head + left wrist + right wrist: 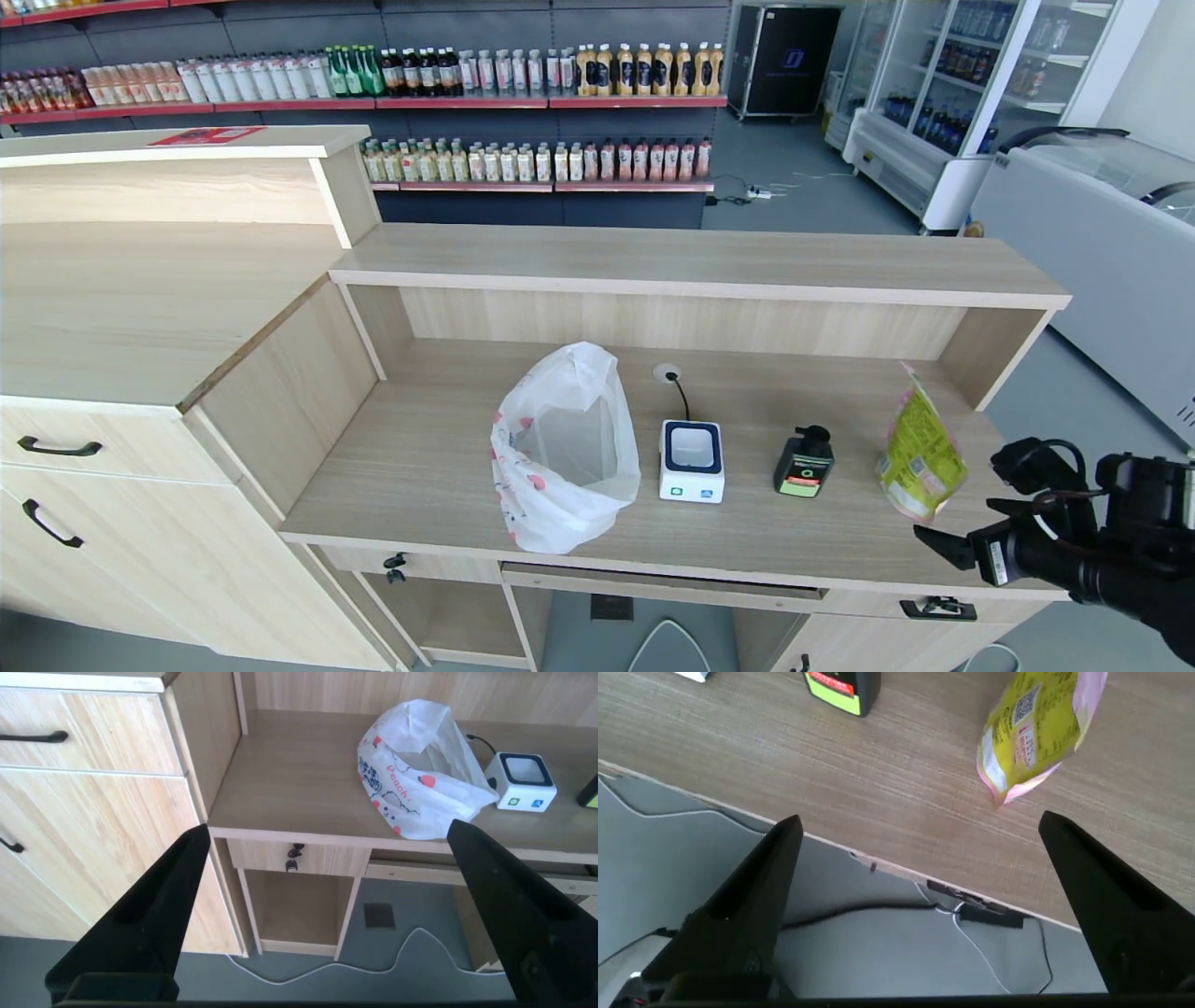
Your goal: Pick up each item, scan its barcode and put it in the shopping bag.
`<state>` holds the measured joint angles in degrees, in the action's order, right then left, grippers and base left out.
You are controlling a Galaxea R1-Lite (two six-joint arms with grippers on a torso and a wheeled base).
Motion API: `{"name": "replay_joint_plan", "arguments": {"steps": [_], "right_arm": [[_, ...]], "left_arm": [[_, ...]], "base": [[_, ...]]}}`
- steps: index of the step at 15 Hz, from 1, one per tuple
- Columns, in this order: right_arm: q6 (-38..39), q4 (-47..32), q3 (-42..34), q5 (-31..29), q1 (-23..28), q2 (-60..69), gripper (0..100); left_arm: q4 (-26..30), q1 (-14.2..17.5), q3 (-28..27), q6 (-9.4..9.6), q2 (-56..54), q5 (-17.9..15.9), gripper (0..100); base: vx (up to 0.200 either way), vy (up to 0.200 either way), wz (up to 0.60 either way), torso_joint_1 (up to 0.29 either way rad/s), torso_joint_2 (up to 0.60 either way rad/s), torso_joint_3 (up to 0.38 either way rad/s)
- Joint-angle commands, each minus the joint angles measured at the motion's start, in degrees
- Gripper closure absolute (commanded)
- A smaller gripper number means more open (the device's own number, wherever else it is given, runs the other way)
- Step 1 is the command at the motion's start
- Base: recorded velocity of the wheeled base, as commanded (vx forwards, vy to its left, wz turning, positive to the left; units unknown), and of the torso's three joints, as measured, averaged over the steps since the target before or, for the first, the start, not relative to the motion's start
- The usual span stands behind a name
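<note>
Counter (420, 467): pale wood, recessed under raised ledge. Drawer unit (93, 485) at 9 o'clock. Room: bottle shelves (523, 75) at 12 o'clock, glass-door fridges (943, 84) at 1 o'clock.

On counter: scanner (692, 459) centre. Shopping bag (565, 448) just beside it at 9 o'clock, mouth agape. Black pump bottle (804, 462) at 3 o'clock, yellow-green pouch (920, 448) beyond.

Right gripper (920, 819): off front edge, 5 o'clock of pouch, fingers spread wide, empty. Left gripper (329, 829): spread, empty, facing counter front.

Left wrist view adds key in lock (293, 859) and floor cable (374, 961). Right wrist view adds printed codes on pouch.
</note>
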<state>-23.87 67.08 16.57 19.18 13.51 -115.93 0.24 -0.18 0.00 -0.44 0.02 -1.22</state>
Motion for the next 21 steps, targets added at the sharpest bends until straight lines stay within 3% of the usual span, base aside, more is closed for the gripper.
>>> {"name": "replay_joint_plan", "arguments": {"steps": [1, 3, 11, 21], "right_arm": [[-0.1, 3.8, 1.2, 1.0, -1.6, -6.5, 0], [-0.2, 8.1, 2.5, 1.5, -2.2, -9.4, 0], [-8.7, 8.1, 13.0, 10.1, -2.8, -15.9, 0], [-10.4, 7.4, 23.9, 11.9, -5.5, -23.6, 0]], "left_arm": [[0.0, 0.0, 0.0, 0.00, 0.1, 0.0, 0], [0.0, 0.0, 0.0, 0.00, 0.1, 0.0, 0], [-0.1, 0.0, 0.0, -0.09, 0.1, 0.0, 0], [0.0, 0.0, 0.0, 0.00, 0.1, 0.0, 0]], "base": [[0.000, 0.000, 0.00, 0.000, 0.00, 0.000], [0.000, 0.000, 0.00, 0.000, 0.00, 0.000], [0.000, 0.000, 0.00, 0.000, 0.00, 0.000], [0.000, 0.000, 0.00, 0.000, 0.00, 0.000]]}}
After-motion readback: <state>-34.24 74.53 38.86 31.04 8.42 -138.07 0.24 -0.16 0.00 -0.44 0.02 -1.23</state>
